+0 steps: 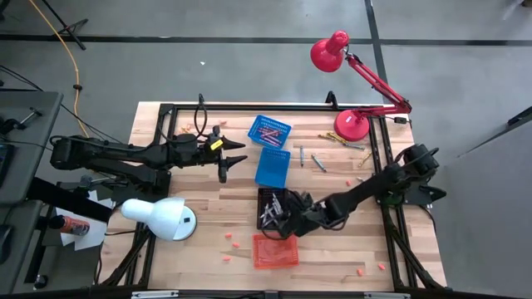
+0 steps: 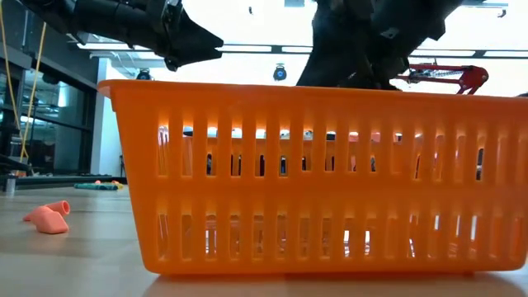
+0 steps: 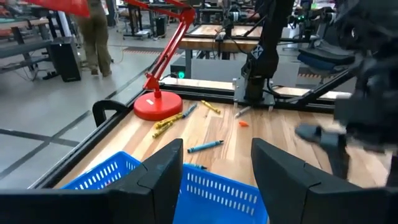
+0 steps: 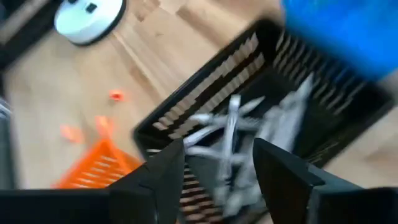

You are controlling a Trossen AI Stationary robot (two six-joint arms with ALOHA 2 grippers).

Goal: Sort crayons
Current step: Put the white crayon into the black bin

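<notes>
Grey crayons [image 4: 233, 127] lie in a black basket [image 1: 264, 196], which also shows in the right wrist view [image 4: 186, 106]. My right gripper [image 1: 288, 223] hangs open above that basket, next to the orange basket [image 1: 274, 252]; nothing shows between its fingers [image 4: 217, 152]. Red crayons lie in the far blue basket [image 1: 269, 130]. Loose crayons [image 1: 318, 163] lie flat on the table at the far right, some yellow ones [image 3: 169, 121] by the red lamp's base. My left gripper [image 1: 233, 159] is open and empty, above the table left of the second blue basket [image 1: 273, 167].
A white lamp [image 1: 162, 218] stands at the near left and a red lamp [image 1: 352, 124] at the far right. Small stubby pink bits [image 1: 229, 242] lie near the front edge. The orange basket [image 2: 313, 177] fills the low view. A black frame rims the table.
</notes>
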